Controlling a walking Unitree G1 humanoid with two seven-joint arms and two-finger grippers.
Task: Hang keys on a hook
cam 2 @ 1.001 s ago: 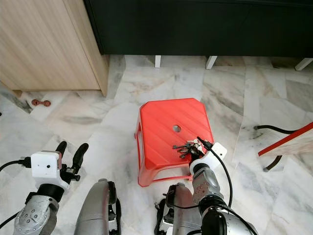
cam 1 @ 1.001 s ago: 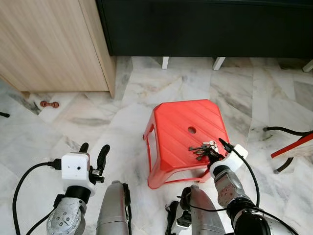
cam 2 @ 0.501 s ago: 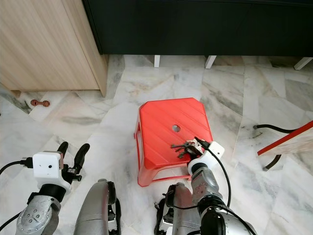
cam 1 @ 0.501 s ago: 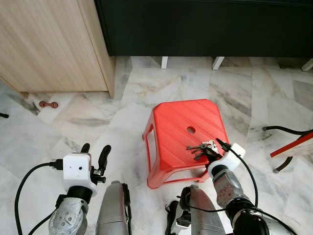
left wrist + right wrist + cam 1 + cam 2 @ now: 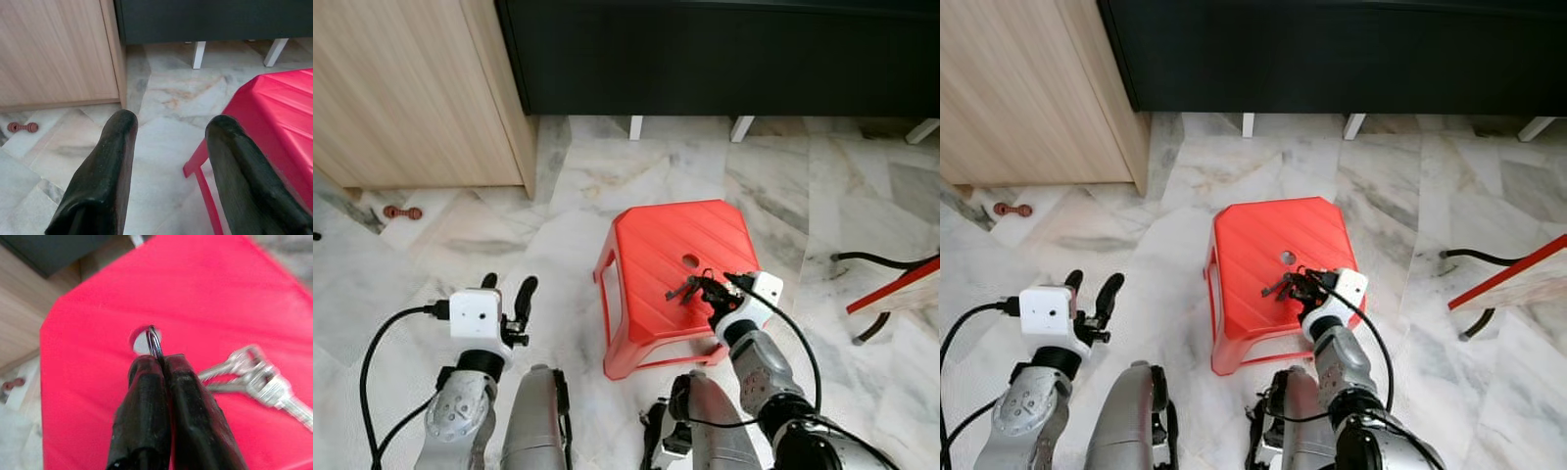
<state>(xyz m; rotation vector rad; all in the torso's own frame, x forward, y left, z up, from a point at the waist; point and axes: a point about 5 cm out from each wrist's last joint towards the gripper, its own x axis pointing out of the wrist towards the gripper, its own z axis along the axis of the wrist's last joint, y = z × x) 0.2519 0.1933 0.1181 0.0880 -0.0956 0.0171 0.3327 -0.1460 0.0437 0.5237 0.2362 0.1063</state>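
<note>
On the marble floor, head views: red plastic stool (image 5: pixel 674 264) with a round hole in its seat stands before a long black cabinet (image 5: pixel 724 54) on white legs; light wooden cupboard (image 5: pixel 406 88) to the robot's left.
Right gripper, head views: right gripper (image 5: pixel 702 288) reaches over the near right part of the stool seat, its white wrist block at the seat's right edge; black fingers pressed together on the ring of a bunch of dark keys.
Keys, head views: bunch juts out toward the robot's left from the fingertips, just near of the seat hole; whether it touches the seat, cannot tell.
Left gripper, head views: left gripper (image 5: pixel 506 293) held low over bare floor, well to the left of the stool; fingers spread, nothing between them.
Other items, head views: small reddish dumbbell-shaped object (image 5: pixel 402 211) on the floor by the cupboard's foot; black cable (image 5: pixel 862 259) and a red-edged board (image 5: pixel 893 289) at far right.
Left wrist view: two black fingers (image 5: pixel 105 171) stand wide apart, gap bare; stool corner and one leg beside the far finger, cupboard and dumbbell-shaped object beyond.
Right wrist view: fingers (image 5: pixel 146 396) closed tight, pinching a thin metal key ring (image 5: pixel 154 342) that stands up from the tips in front of the seat hole; silver keys (image 5: pixel 261 379) lie apart to one side on the red seat, blurred.
</note>
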